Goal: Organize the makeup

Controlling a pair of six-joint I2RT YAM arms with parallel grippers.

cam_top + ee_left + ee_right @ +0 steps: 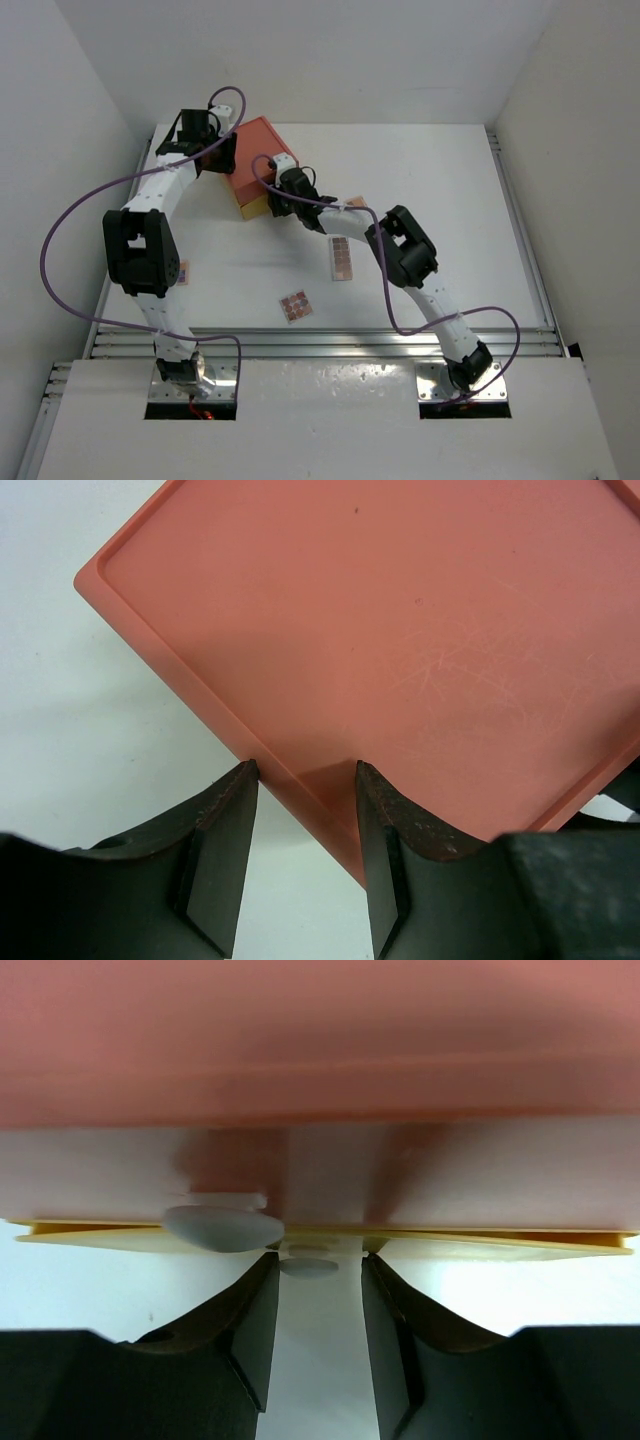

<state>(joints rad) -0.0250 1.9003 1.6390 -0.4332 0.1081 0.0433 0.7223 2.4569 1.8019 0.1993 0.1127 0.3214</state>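
Note:
The orange drawer box [262,160] stands at the table's back left. My left gripper [215,150] is open at its left edge; in the left wrist view [305,775] one finger lies over the orange lid [400,620] and the other beside it. My right gripper [275,200] is open at the yellow drawer front [255,207]. In the right wrist view [315,1260] a grey knob [220,1228] sits just left of the fingertips and a smaller grey oval between them. Pinkish palettes lie at mid-table [343,257] and nearer the front [296,306]. Brushes and pencils are out of view.
Another palette [183,272] shows partly under the left arm's elbow, and a pinkish piece [357,202] shows behind the right arm. Purple cables loop over both arms. A metal rail [320,340] runs along the table's near edge.

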